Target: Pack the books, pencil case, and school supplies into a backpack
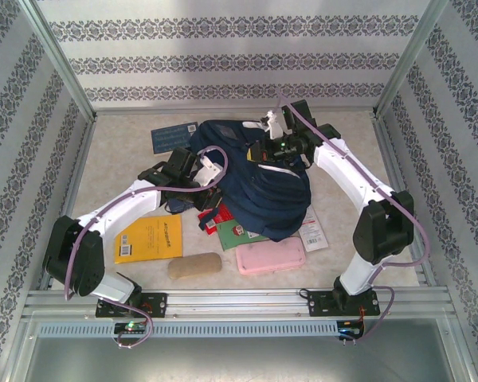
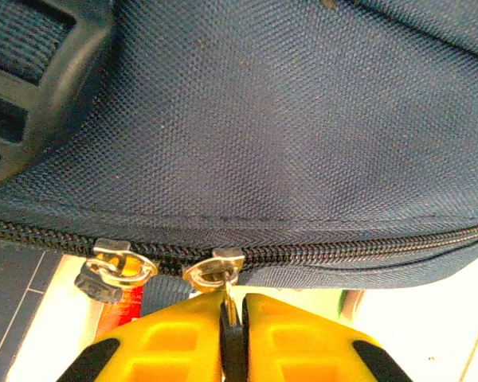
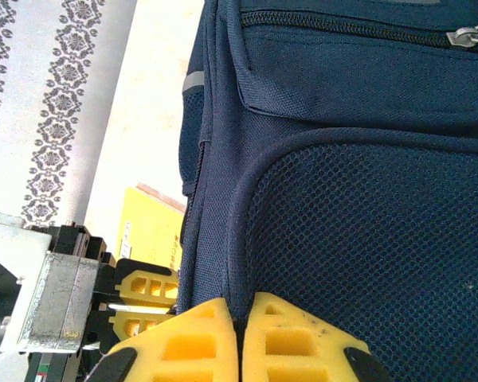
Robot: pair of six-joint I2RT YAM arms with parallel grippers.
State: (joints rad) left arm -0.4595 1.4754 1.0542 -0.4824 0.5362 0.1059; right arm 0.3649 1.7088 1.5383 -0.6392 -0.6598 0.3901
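The navy backpack (image 1: 267, 187) lies in the middle of the table. At its left edge my left gripper (image 2: 237, 301) is shut on the metal pull of a zipper slider (image 2: 215, 269); a second slider (image 2: 118, 267) sits just to the left. My right gripper (image 3: 240, 306) is shut on a piped seam of the backpack (image 3: 366, 239) beside a mesh pocket, at the bag's far side (image 1: 264, 151). A yellow book (image 1: 147, 237), a dark blue book (image 1: 174, 137), a green book (image 1: 245, 233), a red packet (image 1: 211, 216), a white strip packet (image 1: 312, 231) and a pink pencil case (image 1: 271, 256) lie around the bag.
A tan oblong pouch (image 1: 195, 265) lies near the front edge beside the pink case. Patterned walls enclose the table on three sides, with a metal rail (image 1: 239, 301) along the front. The yellow book (image 3: 147, 223) also lies past the bag's edge in the right wrist view.
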